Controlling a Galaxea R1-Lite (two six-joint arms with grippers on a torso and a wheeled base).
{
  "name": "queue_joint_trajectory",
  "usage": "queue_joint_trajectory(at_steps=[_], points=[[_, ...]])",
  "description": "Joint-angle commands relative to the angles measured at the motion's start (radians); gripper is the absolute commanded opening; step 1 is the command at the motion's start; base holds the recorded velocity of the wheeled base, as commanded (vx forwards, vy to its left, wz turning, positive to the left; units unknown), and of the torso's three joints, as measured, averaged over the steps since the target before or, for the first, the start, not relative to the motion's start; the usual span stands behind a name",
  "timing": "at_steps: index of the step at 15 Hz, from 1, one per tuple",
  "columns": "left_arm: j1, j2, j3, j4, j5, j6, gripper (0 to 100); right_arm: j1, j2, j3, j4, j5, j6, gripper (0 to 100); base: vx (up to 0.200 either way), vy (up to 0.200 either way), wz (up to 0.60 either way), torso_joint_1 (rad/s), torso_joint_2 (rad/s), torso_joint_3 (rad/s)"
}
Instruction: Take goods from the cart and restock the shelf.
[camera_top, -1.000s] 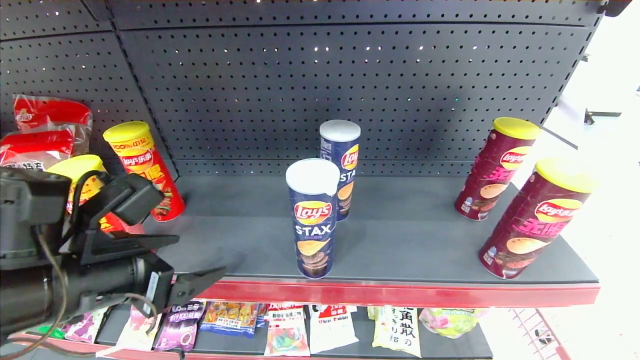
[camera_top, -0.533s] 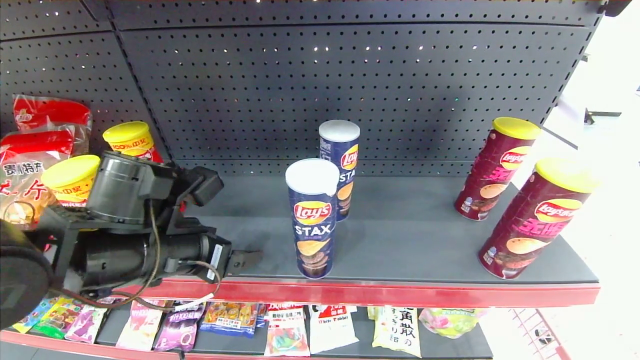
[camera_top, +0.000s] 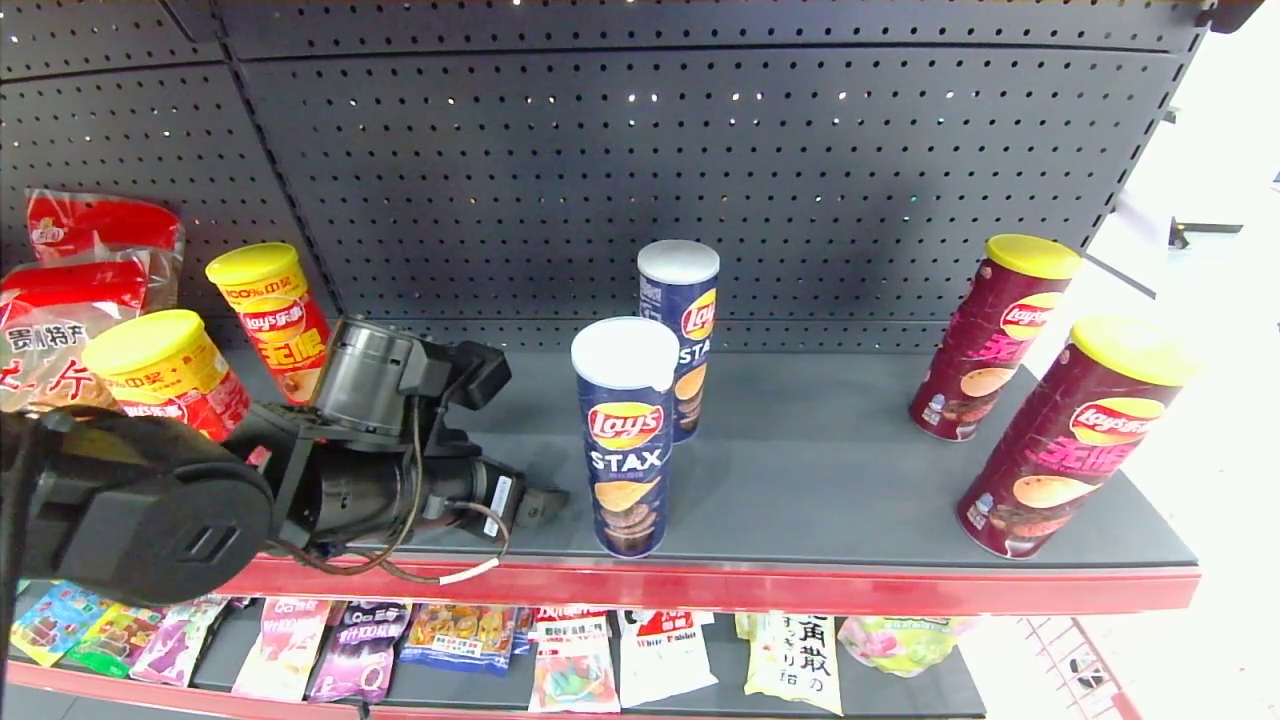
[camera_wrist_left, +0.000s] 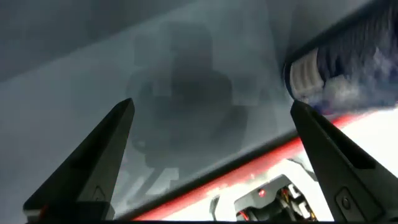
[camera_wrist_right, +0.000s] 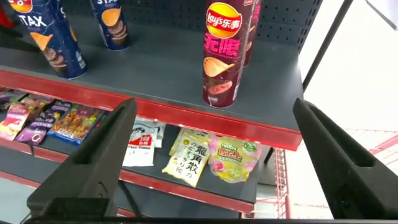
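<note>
Two blue chip cans stand mid-shelf, one in front (camera_top: 625, 435) and one behind (camera_top: 680, 330). My left gripper (camera_top: 545, 500) lies low over the grey shelf (camera_top: 800, 480), just left of the front blue can and not touching it. In the left wrist view it (camera_wrist_left: 211, 106) is open and empty, with the blue can (camera_wrist_left: 348, 81) beside one finger. My right gripper (camera_wrist_right: 214, 102) is open and empty, held in front of the shelf, facing a maroon can (camera_wrist_right: 222, 50) and the blue cans (camera_wrist_right: 53, 37).
Two maroon cans with yellow lids (camera_top: 990, 335) (camera_top: 1075, 435) stand at the shelf's right end. Two red cans with yellow lids (camera_top: 270, 310) (camera_top: 165, 370) and red bags (camera_top: 70, 290) are at the left. Snack packets (camera_top: 570, 665) lie on a lower shelf below the red shelf edge (camera_top: 800, 590).
My left arm has moved right and forward over the shelf, bringing its gripper close to the front blue can and uncovering the red cans. The cans have not moved.
</note>
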Motion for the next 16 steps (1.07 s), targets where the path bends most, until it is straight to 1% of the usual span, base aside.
queue_joint_trajectory(at_steps=[1, 4, 5, 8, 10, 12, 16], points=[[-0.001, 0.043, -0.034, 0.000, -0.001, 0.000, 100, 0.000, 0.006, 0.000, -0.001, 0.000, 0.000, 100, 0.000, 0.000, 0.00, 0.000, 0.00, 0.000], [-0.002, 0.054, -0.057, 0.000, -0.001, 0.005, 100, 0.000, 0.009, 0.003, 0.001, 0.001, 0.000, 100, 0.000, 0.000, 0.00, 0.000, 0.00, 0.000], [-0.002, 0.056, -0.062, 0.000, -0.002, 0.014, 100, 0.002, 0.010, 0.003, 0.001, 0.001, 0.000, 100, 0.000, 0.000, 0.00, 0.000, 0.00, 0.000], [-0.002, 0.071, -0.080, 0.000, -0.004, 0.028, 100, 0.002, 0.012, 0.003, -0.001, 0.003, 0.000, 100, 0.000, 0.000, 0.00, 0.000, 0.00, 0.000], [-0.004, 0.077, -0.090, 0.000, -0.002, 0.029, 100, 0.002, 0.013, 0.005, -0.001, 0.003, 0.000, 100, 0.000, 0.000, 0.00, 0.000, 0.00, 0.000], [-0.016, 0.092, -0.122, 0.004, -0.004, 0.029, 100, 0.002, 0.013, 0.005, -0.001, 0.003, 0.001, 100, 0.000, 0.000, 0.00, 0.000, 0.00, 0.000], [-0.025, 0.102, -0.140, 0.007, -0.004, 0.029, 100, 0.002, 0.013, 0.005, 0.001, 0.003, 0.003, 100, 0.000, 0.000, 0.00, 0.000, 0.00, 0.000]])
